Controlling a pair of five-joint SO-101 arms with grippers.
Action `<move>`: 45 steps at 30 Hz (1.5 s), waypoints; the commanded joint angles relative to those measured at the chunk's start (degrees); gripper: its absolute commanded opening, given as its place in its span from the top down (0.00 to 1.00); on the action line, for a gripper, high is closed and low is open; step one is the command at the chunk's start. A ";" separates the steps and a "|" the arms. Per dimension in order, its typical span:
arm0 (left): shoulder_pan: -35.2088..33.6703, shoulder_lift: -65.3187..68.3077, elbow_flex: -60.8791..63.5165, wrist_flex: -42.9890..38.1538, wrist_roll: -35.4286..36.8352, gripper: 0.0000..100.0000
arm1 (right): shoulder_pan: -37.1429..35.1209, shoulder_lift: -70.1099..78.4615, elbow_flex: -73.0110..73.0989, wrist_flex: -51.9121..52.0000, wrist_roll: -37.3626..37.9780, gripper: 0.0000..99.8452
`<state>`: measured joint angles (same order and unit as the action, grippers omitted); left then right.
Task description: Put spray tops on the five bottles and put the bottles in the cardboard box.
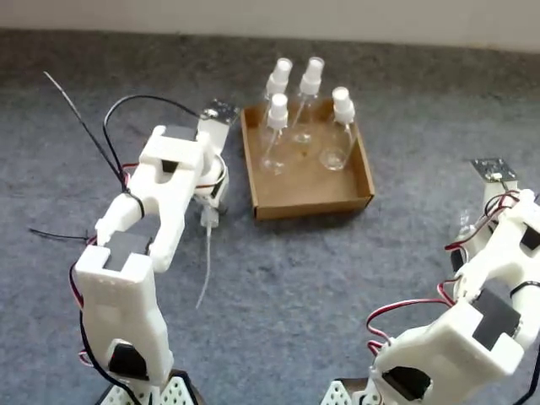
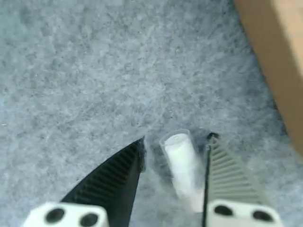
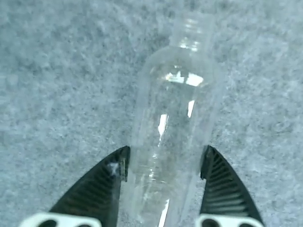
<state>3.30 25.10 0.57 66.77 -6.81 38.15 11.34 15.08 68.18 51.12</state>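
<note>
Beside the left wall of the cardboard box (image 1: 314,205), my left gripper (image 1: 209,213) points down at the carpet. Its fingers stand open around a white spray top (image 2: 181,163), one finger close against it and a gap at the other. The top's thin tube (image 1: 205,266) trails toward the front over the carpet. Several clear bottles (image 1: 275,139) with white spray tops stand in the box. At the right, my right gripper (image 1: 469,232) holds a clear bottle (image 3: 173,123) with a bare neck, both fingers against its sides.
Grey carpet (image 1: 321,278) covers the table. Black and red cables (image 1: 93,139) loop to the left of the left arm. The right arm's body (image 1: 472,329) fills the front right corner.
</note>
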 commanded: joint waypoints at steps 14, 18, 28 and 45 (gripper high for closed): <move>-4.09 -4.97 0.22 2.20 3.52 0.94 | 0.84 -0.04 -2.15 5.76 -1.41 0.84; -4.26 -10.95 6.02 2.20 3.43 0.94 | 1.19 -0.04 -6.02 7.34 -2.99 0.76; -3.91 -18.95 15.52 -3.87 3.25 0.94 | -4.79 0.13 -15.08 16.92 -5.45 0.68; -4.00 -18.86 15.78 -5.01 3.16 0.94 | -8.40 10.86 -22.99 11.12 -11.96 0.68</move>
<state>-0.13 9.45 16.57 63.08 -3.82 28.13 21.45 -2.68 79.69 39.52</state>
